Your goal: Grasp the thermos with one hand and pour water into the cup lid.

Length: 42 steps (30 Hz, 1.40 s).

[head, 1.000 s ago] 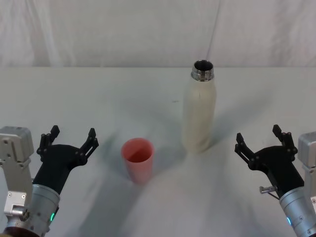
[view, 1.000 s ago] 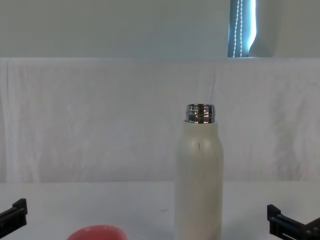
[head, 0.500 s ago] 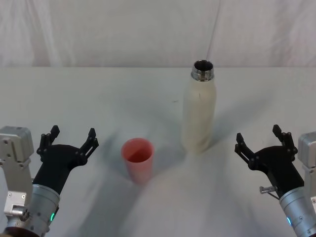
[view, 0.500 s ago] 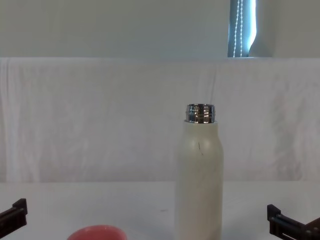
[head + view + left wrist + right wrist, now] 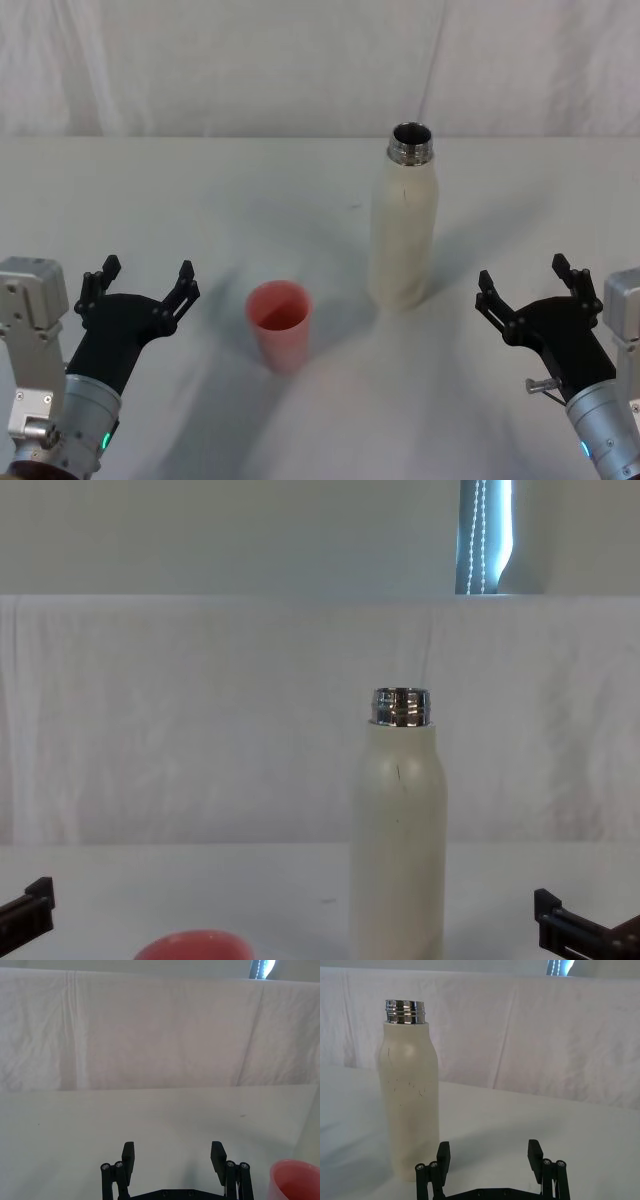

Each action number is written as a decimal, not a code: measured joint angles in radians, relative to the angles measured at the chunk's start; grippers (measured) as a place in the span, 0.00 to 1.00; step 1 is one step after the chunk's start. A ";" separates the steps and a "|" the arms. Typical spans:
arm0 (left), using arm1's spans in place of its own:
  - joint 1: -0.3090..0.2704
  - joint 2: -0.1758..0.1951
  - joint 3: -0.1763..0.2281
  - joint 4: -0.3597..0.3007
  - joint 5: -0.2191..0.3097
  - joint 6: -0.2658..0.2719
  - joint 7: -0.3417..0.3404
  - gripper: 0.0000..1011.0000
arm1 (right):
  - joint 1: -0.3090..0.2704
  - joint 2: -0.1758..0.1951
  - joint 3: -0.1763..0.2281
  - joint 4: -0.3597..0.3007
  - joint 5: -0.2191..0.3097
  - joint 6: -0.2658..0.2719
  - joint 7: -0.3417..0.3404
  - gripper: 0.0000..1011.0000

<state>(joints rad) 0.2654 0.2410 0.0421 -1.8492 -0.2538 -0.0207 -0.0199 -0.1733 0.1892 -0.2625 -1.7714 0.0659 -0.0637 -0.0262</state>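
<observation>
The thermos (image 5: 404, 220) stands upright on the white table (image 5: 200, 200), a little to the right of the middle and toward the far side. Its chrome neck (image 5: 411, 143) is uncovered, and the dark opening faces up. From the chest view the thermos (image 5: 398, 825) rises tall before the white cloth backdrop (image 5: 200, 720), with a small dark mark on its side.

The cup lid (image 5: 279, 322) stands on the table nearer to the robot and to the left of the thermos, apart from it, with its mouth up. It is pinkish-red and much shorter than the bottle.

The left gripper (image 5: 140, 281) hovers at the near left, to the left of the cup lid and not touching it. Its two black fingers are spread wide, and nothing is between them. In the left wrist view the rim of the cup lid (image 5: 296, 1181) appears beside the fingers (image 5: 128, 1158).

The right gripper (image 5: 526, 281) waits at the near right, near the thermos but apart from it. Its fingers are also spread wide and hold nothing. In the right wrist view the thermos (image 5: 409, 1090) stands beyond one finger (image 5: 443, 1156).
</observation>
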 joint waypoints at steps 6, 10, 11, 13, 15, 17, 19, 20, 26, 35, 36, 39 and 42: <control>0.000 0.000 0.000 0.000 0.000 0.000 0.000 0.99 | 0.003 -0.001 0.000 0.000 -0.007 0.000 0.006 0.99; 0.000 0.000 0.000 0.000 0.000 0.000 0.000 0.99 | 0.016 -0.005 -0.001 0.007 -0.022 0.007 0.027 0.99; 0.000 0.000 0.000 0.000 0.000 0.000 0.000 0.99 | 0.022 -0.009 -0.004 0.011 -0.026 0.010 0.037 0.99; 0.000 0.000 0.000 0.000 0.000 0.000 0.000 0.99 | 0.025 -0.011 -0.005 0.013 -0.027 0.012 0.042 0.99; 0.000 0.000 0.000 0.000 0.000 0.000 0.000 0.99 | 0.041 -0.022 -0.010 0.024 -0.032 0.019 0.062 0.99; 0.000 0.000 0.000 0.000 0.000 0.000 0.000 0.99 | 0.050 -0.028 -0.014 0.031 -0.034 0.022 0.072 0.99; 0.000 0.000 0.000 0.000 0.000 0.000 0.000 0.99 | 0.063 -0.039 -0.019 0.039 -0.038 0.026 0.086 0.99; 0.000 0.000 0.000 0.000 0.000 0.000 0.000 0.99 | 0.066 -0.042 -0.021 0.042 -0.038 0.026 0.089 0.99; 0.000 0.000 0.000 0.000 0.000 0.000 0.000 0.99 | 0.096 -0.071 -0.025 0.067 -0.035 0.029 0.129 0.99; 0.000 0.000 0.000 0.000 0.000 0.000 0.000 0.99 | 0.135 -0.097 -0.026 0.106 -0.002 0.030 0.182 0.99; 0.000 0.000 0.000 0.000 0.000 0.000 0.000 0.99 | 0.140 -0.098 -0.026 0.111 0.003 0.031 0.189 0.99; 0.000 0.000 0.000 0.000 0.000 0.000 0.000 0.99 | 0.153 -0.100 -0.028 0.122 0.008 0.031 0.198 0.99; 0.000 0.000 0.000 0.000 0.000 0.000 0.000 0.99 | 0.163 -0.100 -0.034 0.130 0.008 0.027 0.203 0.99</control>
<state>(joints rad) 0.2655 0.2410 0.0421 -1.8492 -0.2538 -0.0207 -0.0199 -0.0100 0.0889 -0.2962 -1.6410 0.0741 -0.0363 0.1765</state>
